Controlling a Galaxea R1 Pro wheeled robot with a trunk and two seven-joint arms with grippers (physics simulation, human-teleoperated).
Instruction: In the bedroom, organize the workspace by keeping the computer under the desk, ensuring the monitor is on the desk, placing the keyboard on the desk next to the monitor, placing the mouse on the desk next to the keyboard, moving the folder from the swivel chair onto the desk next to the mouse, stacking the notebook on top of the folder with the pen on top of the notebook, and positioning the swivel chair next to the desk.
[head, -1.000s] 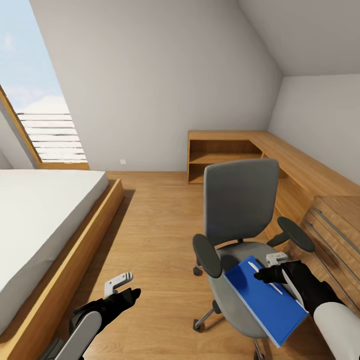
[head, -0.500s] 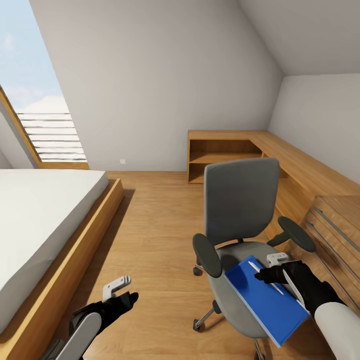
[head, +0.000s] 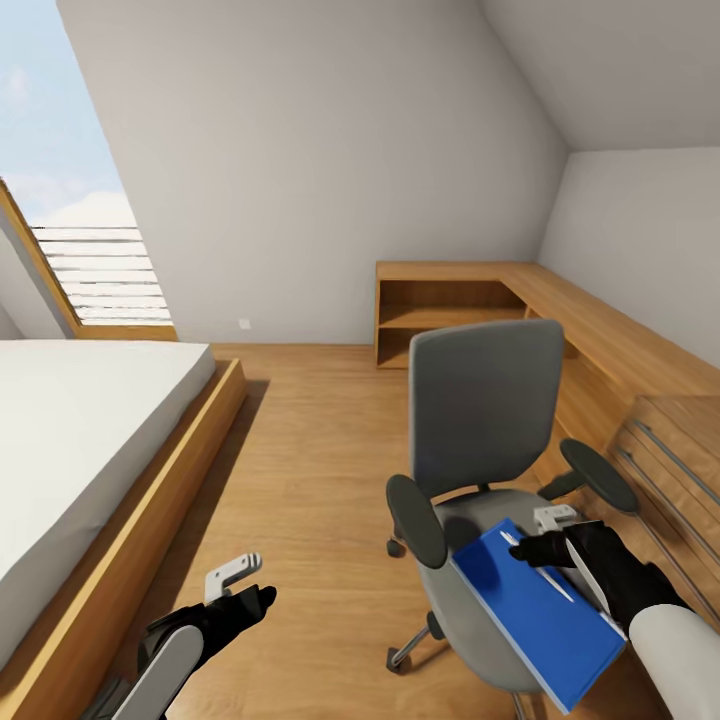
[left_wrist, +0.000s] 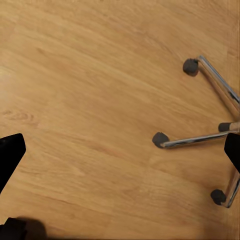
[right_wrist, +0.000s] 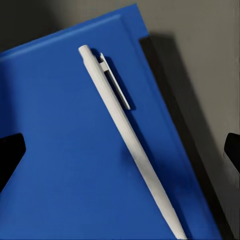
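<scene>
The grey swivel chair (head: 485, 400) stands on the wooden floor at the right, its back towards the wall. A blue folder (head: 520, 610) lies on its seat, jutting over the seat's near edge, with a white pen (head: 540, 575) lying on top. My right gripper (head: 545, 535) hovers just over the pen and is open. The right wrist view looks straight down on the pen (right_wrist: 125, 135) and the blue folder (right_wrist: 60, 150), with the black fingertips (right_wrist: 10, 150) far apart. My left gripper (head: 245, 585) hangs open and empty over bare floor, beside the chair's chrome legs (left_wrist: 200, 140).
A bed (head: 80, 440) with a wooden frame runs along the left. A long wooden desk (head: 600, 330) follows the right wall, with open shelves (head: 440, 315) at its far end and drawers (head: 670, 460) close beside the chair. Open floor (head: 310, 450) lies between bed and chair.
The chair and the folder on it have shifted slightly to the right and nearer, the right gripper staying over the pen. The left gripper has sunk a little.
</scene>
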